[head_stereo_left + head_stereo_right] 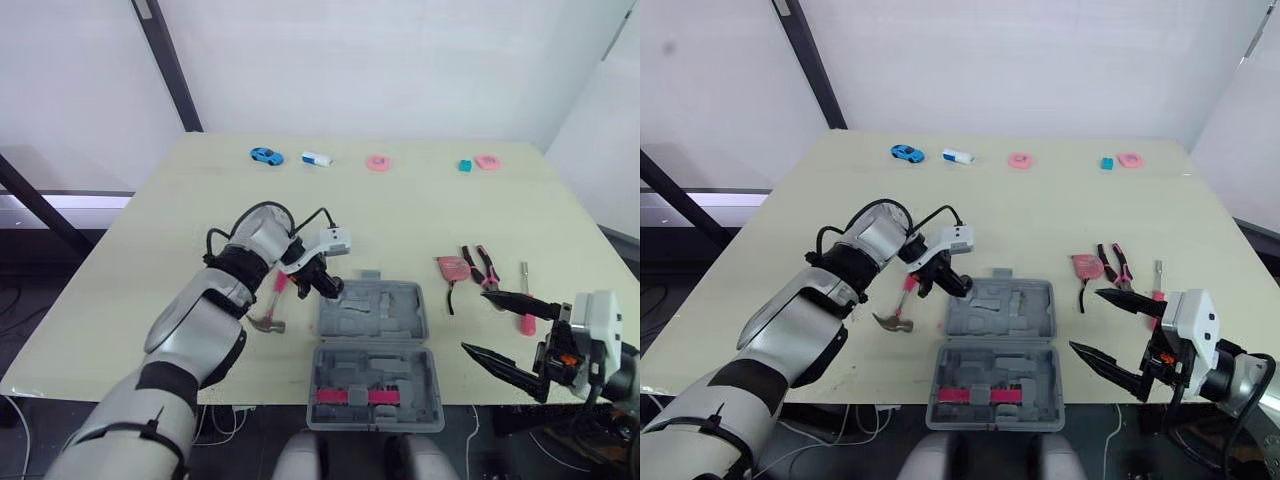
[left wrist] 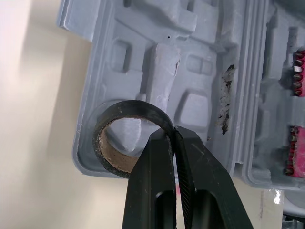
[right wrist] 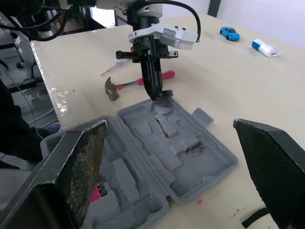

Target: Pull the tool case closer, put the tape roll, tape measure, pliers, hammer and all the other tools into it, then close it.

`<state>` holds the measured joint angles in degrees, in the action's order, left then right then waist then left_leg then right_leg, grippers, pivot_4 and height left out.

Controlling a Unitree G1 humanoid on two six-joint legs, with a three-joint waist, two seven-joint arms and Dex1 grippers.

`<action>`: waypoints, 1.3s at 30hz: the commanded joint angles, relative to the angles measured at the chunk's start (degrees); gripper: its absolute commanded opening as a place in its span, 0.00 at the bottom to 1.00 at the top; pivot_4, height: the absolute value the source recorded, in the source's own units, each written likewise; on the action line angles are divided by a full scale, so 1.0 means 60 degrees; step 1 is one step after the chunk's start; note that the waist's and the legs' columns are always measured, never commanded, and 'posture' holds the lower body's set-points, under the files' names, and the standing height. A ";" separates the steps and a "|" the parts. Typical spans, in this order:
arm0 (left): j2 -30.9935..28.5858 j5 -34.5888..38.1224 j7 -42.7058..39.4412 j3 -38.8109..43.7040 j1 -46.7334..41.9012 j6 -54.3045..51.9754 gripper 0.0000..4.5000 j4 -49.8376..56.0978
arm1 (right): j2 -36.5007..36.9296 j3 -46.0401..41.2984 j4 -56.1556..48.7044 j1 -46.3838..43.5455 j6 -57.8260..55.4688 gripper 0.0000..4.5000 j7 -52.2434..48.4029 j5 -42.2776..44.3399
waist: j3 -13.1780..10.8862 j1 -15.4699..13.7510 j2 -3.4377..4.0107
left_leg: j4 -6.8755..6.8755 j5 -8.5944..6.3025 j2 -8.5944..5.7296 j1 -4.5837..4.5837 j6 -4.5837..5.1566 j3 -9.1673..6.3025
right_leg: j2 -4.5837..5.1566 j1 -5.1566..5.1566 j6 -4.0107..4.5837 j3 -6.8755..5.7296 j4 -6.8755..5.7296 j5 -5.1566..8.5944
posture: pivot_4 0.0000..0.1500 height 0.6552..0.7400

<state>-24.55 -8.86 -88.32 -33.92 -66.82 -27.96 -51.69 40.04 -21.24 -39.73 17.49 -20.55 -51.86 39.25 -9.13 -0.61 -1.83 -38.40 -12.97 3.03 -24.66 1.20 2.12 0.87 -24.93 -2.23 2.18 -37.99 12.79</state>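
Note:
The grey tool case (image 1: 395, 310) lies open near the table's front edge, with moulded recesses in both halves. My left gripper (image 1: 330, 288) is shut on the black tape roll (image 2: 128, 107) and holds it over the left corner of the case's far half. The pink-handled hammer (image 1: 272, 305) lies on the table just left of the case. Right of the case are the pink tape measure (image 1: 453, 267), the pliers (image 1: 487, 268) and a pink-handled screwdriver (image 1: 527, 323). My right gripper (image 1: 475, 320) hangs open at the front right, beside the case and in front of those tools, holding nothing.
A pink strip of bits (image 1: 350, 396) sits in the case's near half. Along the far edge lie a blue toy car (image 1: 266, 155), a white and blue item (image 1: 317, 158), two pink rings (image 1: 378, 162) (image 1: 487, 161) and a teal block (image 1: 465, 166).

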 commanded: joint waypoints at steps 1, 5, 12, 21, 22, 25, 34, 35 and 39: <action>0.0142 -0.0262 -0.0202 0.0060 -0.0296 0.0413 0.00 -0.0425 | -0.0061 -0.0154 -0.0341 0.0082 0.0278 1.00 0.0107 0.0007 | 0.0000 0.0000 0.0000 | 0.0000 0.0000 0.0000 0.0000 0.0000 -0.0001 | 0.0000 0.0000 0.0000 0.0000 0.0000 0.0000 | 1.00 1.00; 0.0346 -0.0487 -0.0110 0.0153 -0.0426 0.0717 0.00 -0.1007 | -0.0070 -0.0085 -0.0343 0.0082 0.0325 1.00 0.0209 -0.0027 | 0.0000 -0.0005 0.0000 | 0.0000 0.0000 -0.0001 -0.0002 0.0000 -0.0002 | 0.0000 0.0000 0.0001 -0.0001 0.0001 0.0000 | 1.00 1.00; 0.0597 -0.0734 0.0089 0.0326 -0.0574 0.1111 0.00 -0.1673 | -0.0054 -0.0121 -0.0407 0.0161 0.0326 1.00 0.0279 -0.0014 | 0.0000 -0.0001 0.0000 | 0.0000 0.0000 -0.0002 -0.0001 0.0000 -0.0004 | 0.0000 0.0001 0.0002 -0.0001 0.0000 0.0000 | 1.00 1.00; 0.0871 -0.0901 0.0357 0.0659 -0.0724 0.1186 0.21 -0.2132 | -0.0081 -0.0092 -0.0414 0.0242 0.0366 1.00 0.0323 -0.0053 | 0.0000 0.0006 0.0000 | 0.0000 0.0000 -0.0002 -0.0001 0.0000 -0.0005 | 0.0000 0.0001 0.0000 -0.0001 -0.0001 -0.0002 | 1.00 1.00; 0.0891 -0.0890 0.0394 0.0702 -0.0744 0.1186 0.25 -0.2137 | -0.0083 -0.0088 -0.0407 0.0247 0.0372 1.00 0.0319 -0.0058 | 0.0000 -0.0003 0.0000 | 0.0000 0.0000 -0.0002 -0.0002 0.0000 -0.0005 | 0.0000 0.0001 0.0000 -0.0001 -0.0001 -0.0002 | 1.00 1.00; 0.0887 -0.0875 0.0446 0.0845 -0.0821 0.1179 0.51 -0.2151 | -0.0090 -0.0073 -0.0385 0.0249 0.0389 1.00 0.0309 -0.0072 | 0.0000 -0.0003 -0.0001 | 0.0000 0.0000 -0.0003 -0.0003 0.0000 -0.0006 | 0.0001 0.0001 0.0000 -0.0002 -0.0001 -0.0003 | 1.00 1.00; 0.0139 0.0099 -0.0164 0.2179 -0.0642 0.1656 0.57 -0.1107 | -0.0120 -0.0058 -0.0342 0.0257 0.0437 1.00 0.0300 -0.0113 | 0.0000 0.0039 -0.0001 | 0.0000 0.0000 -0.0003 -0.0003 0.0000 -0.0008 | 0.0001 0.0000 0.0000 -0.0003 -0.0002 -0.0003 | 1.00 1.00; -0.0055 0.0401 -0.0118 0.2519 -0.0293 0.2143 0.57 -0.0649 | -0.0129 -0.0058 -0.0344 0.0278 0.0444 1.00 0.0303 -0.0120 | 0.0002 0.0075 0.0004 | 0.0000 0.0000 -0.0001 -0.0003 0.0000 -0.0012 | 0.0000 0.0000 0.0000 -0.0005 -0.0003 -0.0003 | 1.00 1.00; -0.0613 0.1080 0.0329 0.3299 0.1211 0.3378 0.57 0.1110 | -0.0167 0.0033 -0.0278 0.0244 0.0471 1.00 0.0343 -0.0143 | 0.0005 0.0134 0.0009 | 0.0004 0.0000 0.0003 0.0009 0.0000 -0.0009 | 0.0002 0.0007 0.0018 -0.0004 -0.0007 -0.0015 | 1.00 1.00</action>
<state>-27.64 -4.90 -87.32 -16.63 -61.99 -10.84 -50.14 39.26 -20.73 -40.42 19.27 -19.09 -49.96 38.33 -9.11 0.20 -1.78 -38.38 -12.97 3.05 -24.60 1.20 2.06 0.88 -24.88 -2.08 2.16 -38.03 12.68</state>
